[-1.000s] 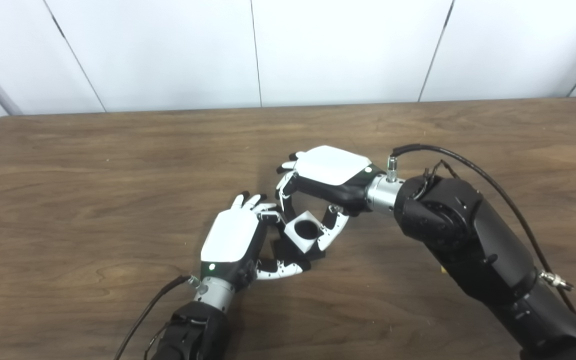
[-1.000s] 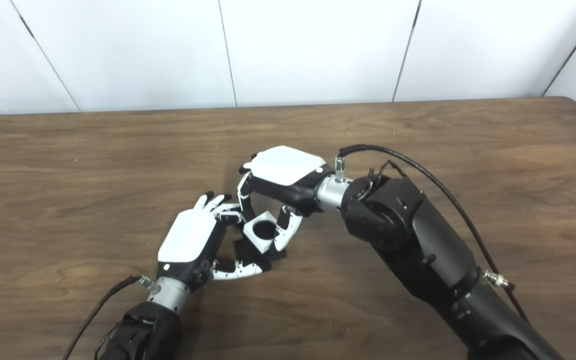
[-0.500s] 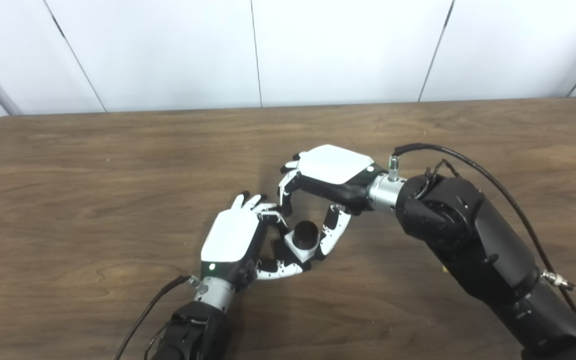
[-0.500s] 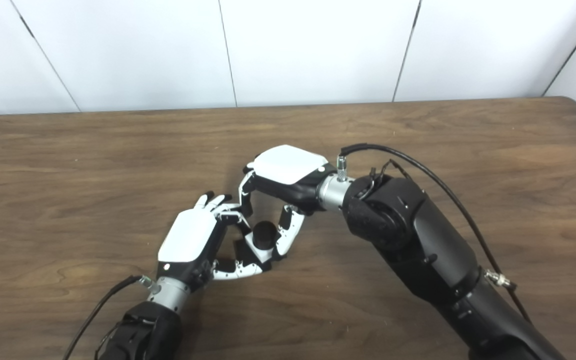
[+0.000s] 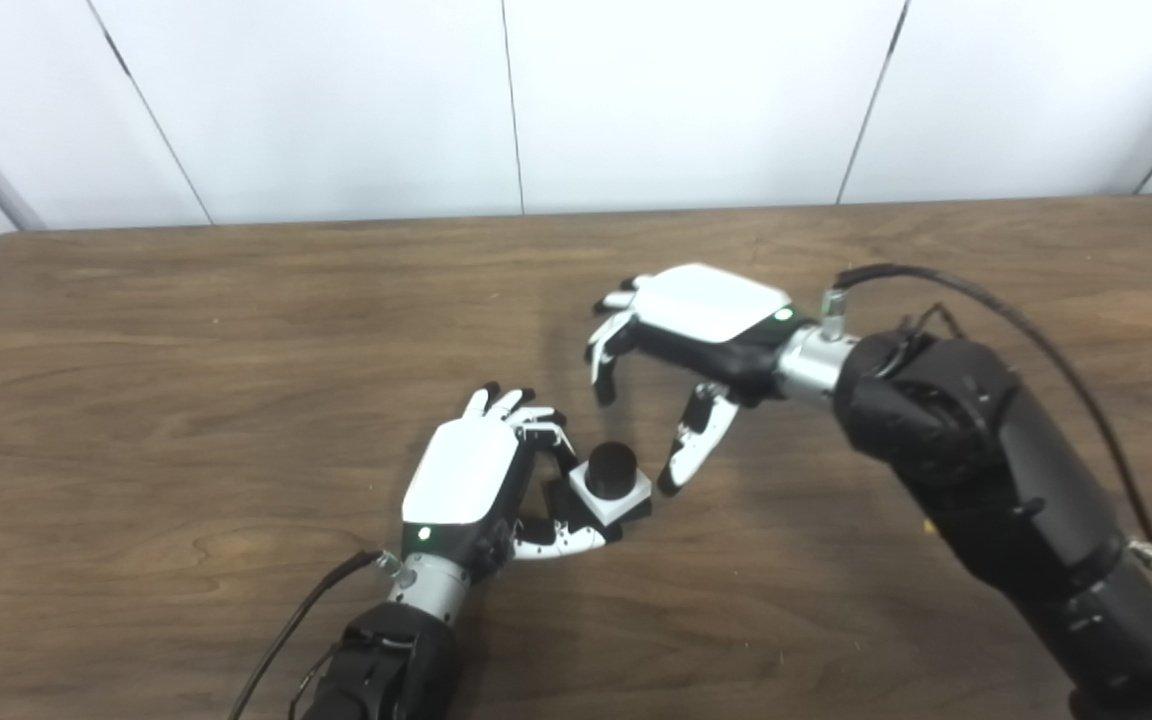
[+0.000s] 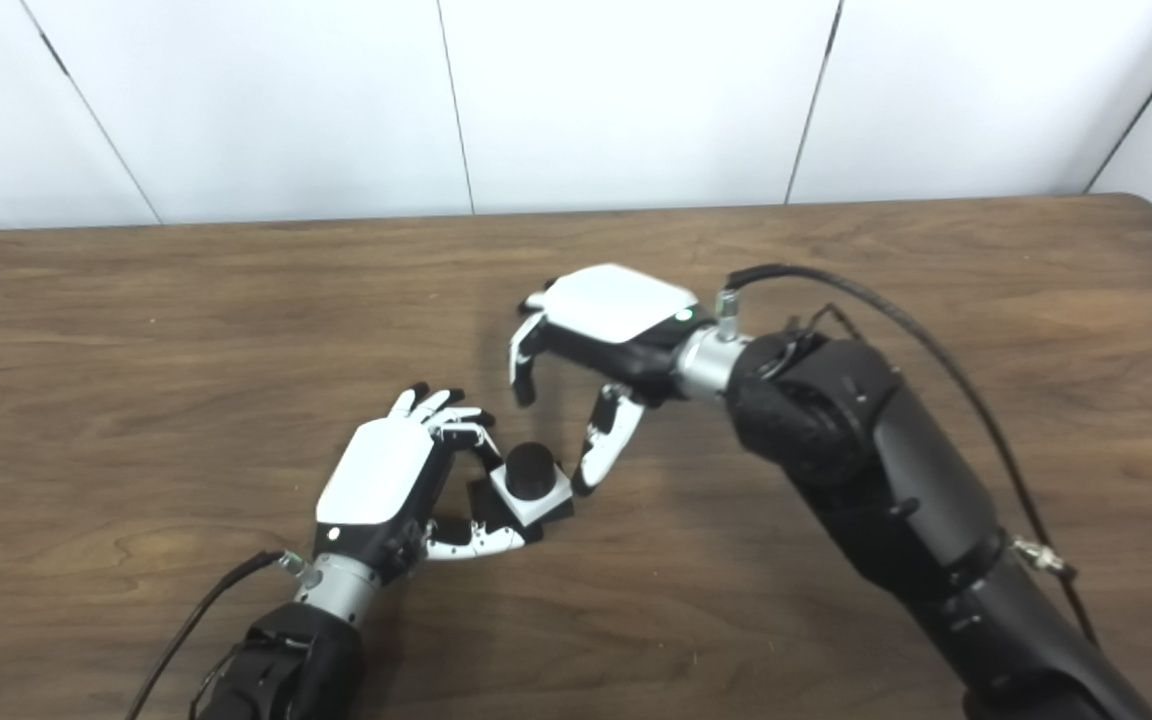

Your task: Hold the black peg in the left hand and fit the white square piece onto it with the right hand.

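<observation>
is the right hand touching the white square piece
Apart. In the left eye view, the right hand is open and raised, and brown table shows between its thumb tip and the white square piece on the black peg.

Access to black peg [image 5: 614, 464]: open from above and far side; left hand [image 5: 471, 480] blocks its left, right hand [image 5: 681, 330] thumb stands just right; surface [image 5: 186, 330] beyond bare.

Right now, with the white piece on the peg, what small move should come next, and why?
Probably draw the right hand further clear. Its fingers are apart and empty, off the white square piece, which sits around the black peg while the left hand grips the base.
</observation>
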